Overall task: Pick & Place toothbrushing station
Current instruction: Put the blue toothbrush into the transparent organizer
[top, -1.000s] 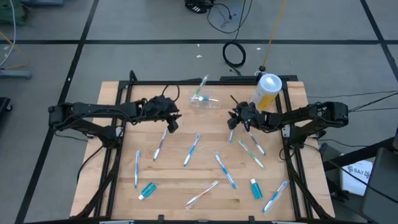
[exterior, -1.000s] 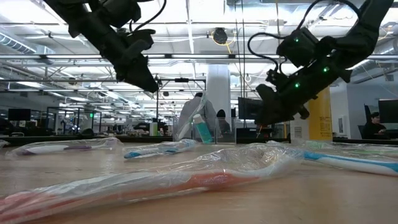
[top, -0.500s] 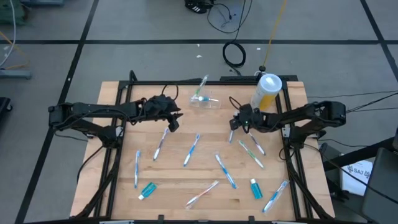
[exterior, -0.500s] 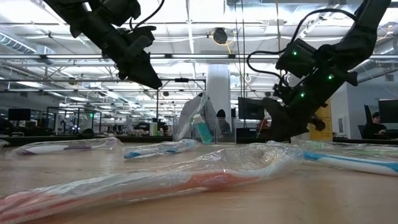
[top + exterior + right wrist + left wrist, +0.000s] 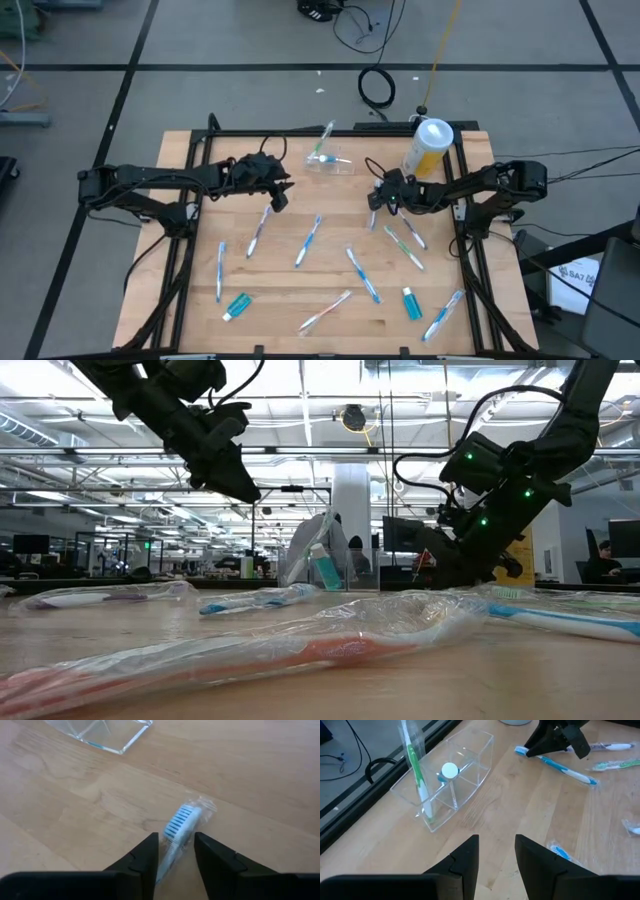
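Straddling a wrapped toothbrush with the right hand, we see its fingers apart, one on each side of the blue-bristled head, nothing clamped yet. Our judgement is that the grip sits too near the brush's end — if the fingers close there, the slick film could slide and the brush swing or drop on the lift. The wrapper may also crumple and let the fingers catch plastic alone.

The toothbrushing station, a clear divided holder, stands near the far edge of the bench, with a green toothbrush and a white-capped tube already in it. It looks light — a clumsy insertion could tip or shove it toward the edge.

Our left hand hangs over bare wood near the holder, fingers apart and empty. If both arms head for the holder together, they could collide. The yellow canister stands close behind the right arm, and a wide swing could knock it.
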